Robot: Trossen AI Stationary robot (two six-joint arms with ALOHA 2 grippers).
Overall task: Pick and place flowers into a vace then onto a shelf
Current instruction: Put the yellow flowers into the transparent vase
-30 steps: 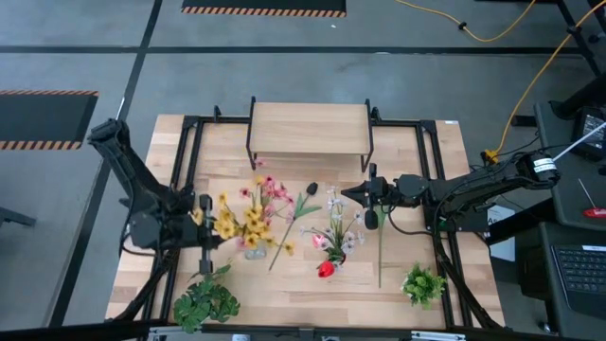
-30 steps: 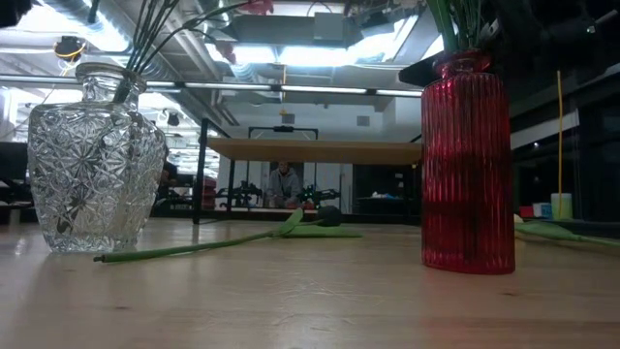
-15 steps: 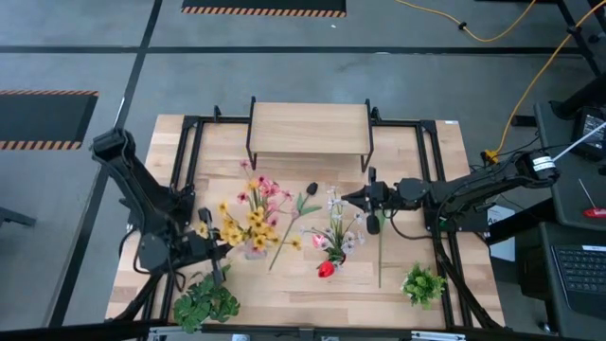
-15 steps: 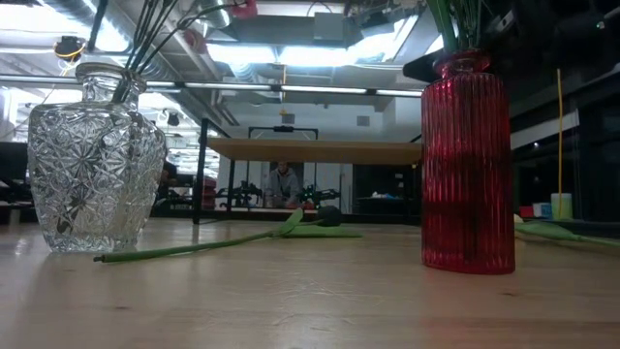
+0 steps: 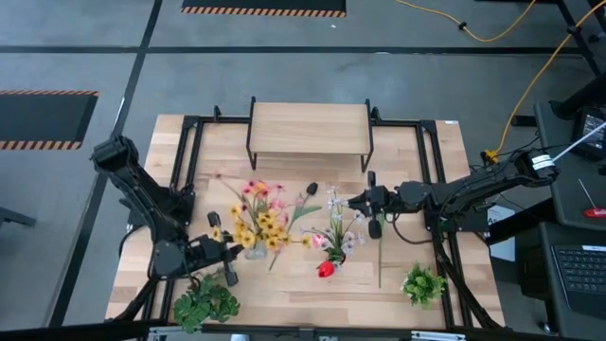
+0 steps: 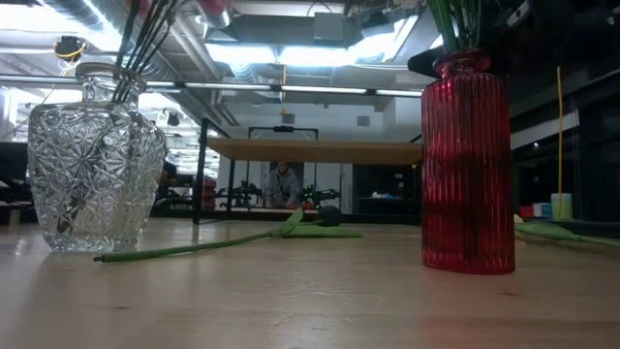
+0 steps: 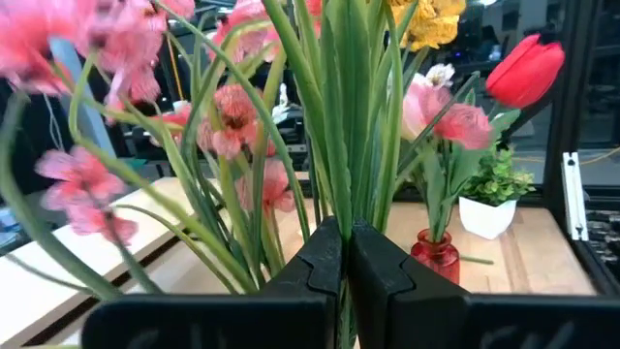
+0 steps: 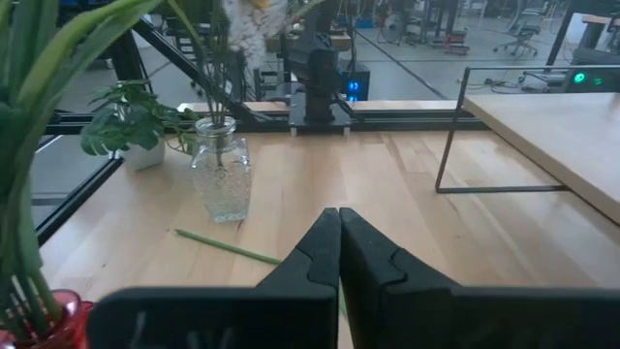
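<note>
The left claw [image 5: 224, 258] has moved lower and slightly right, toward the counter's [image 5: 445, 284] near edge, since a second ago, fingers pressed together on flower stems, beside the leafy plant [image 5: 204, 303]. The yellow and pink flowers [image 5: 258, 210] it holds now stand straighter in the glass vase [image 6: 95, 160]. One loose flower [image 6: 213, 242] lies on the counter between the vases. The red vase [image 6: 467, 163] holds white and red blooms. The right claw [image 5: 358, 202], pinched empty, has edged slightly rightward, just beside them. The shelf [image 5: 309, 129] at the far edge is unchanged.
</note>
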